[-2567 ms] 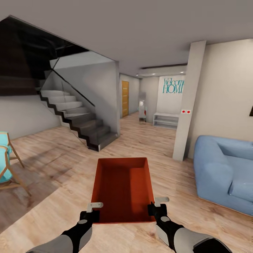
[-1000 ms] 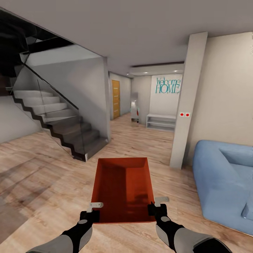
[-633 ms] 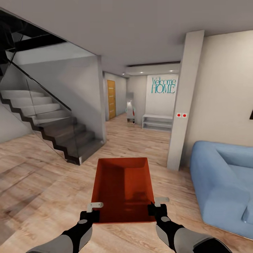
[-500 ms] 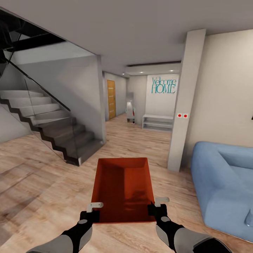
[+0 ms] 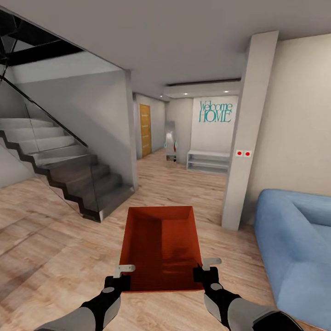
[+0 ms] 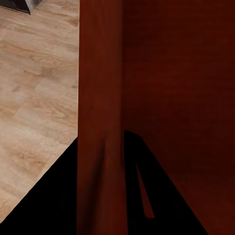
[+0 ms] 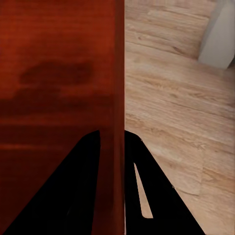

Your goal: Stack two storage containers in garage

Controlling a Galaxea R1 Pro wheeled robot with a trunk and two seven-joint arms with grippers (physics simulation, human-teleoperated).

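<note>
- Storage container (image 5: pixel 161 248): orange-red, lidless, carried in front of the robot at the near centre of the head view, above the light wood plank floor (image 5: pixel 55 239). Open side up, interior bare.
- Left pincer (image 5: pixel 123 272): at the container's near left corner. Left wrist view shows the thin container wall (image 6: pixel 100 112) running between the two dark fingers (image 6: pixel 54 196), one finger outside and one inside, so the pincer is clamped on the wall.
- Right pincer (image 5: pixel 207 269): at the near right corner. Right wrist view shows the same arrangement: wall (image 7: pixel 117 98) sandwiched between the dark fingers (image 7: pixel 78 196), pincer clamped on it.
- Both forearms extend from the near edge of the head view, roughly symmetric about the container.
- Surroundings: living room. Blue sofa (image 5: pixel 294 248) at right, near. Grey pillar (image 5: pixel 248 138) with two red dots just left of the sofa.
- Staircase (image 5: pixel 59 170) with glass railing at left, well apart from the container.
- Far centre: hallway with a wooden door (image 5: pixel 145 130), a white low shelf (image 5: pixel 209 162), and teal "Welcome HOME" lettering (image 5: pixel 216 111) on the wall above the shelf.
</note>
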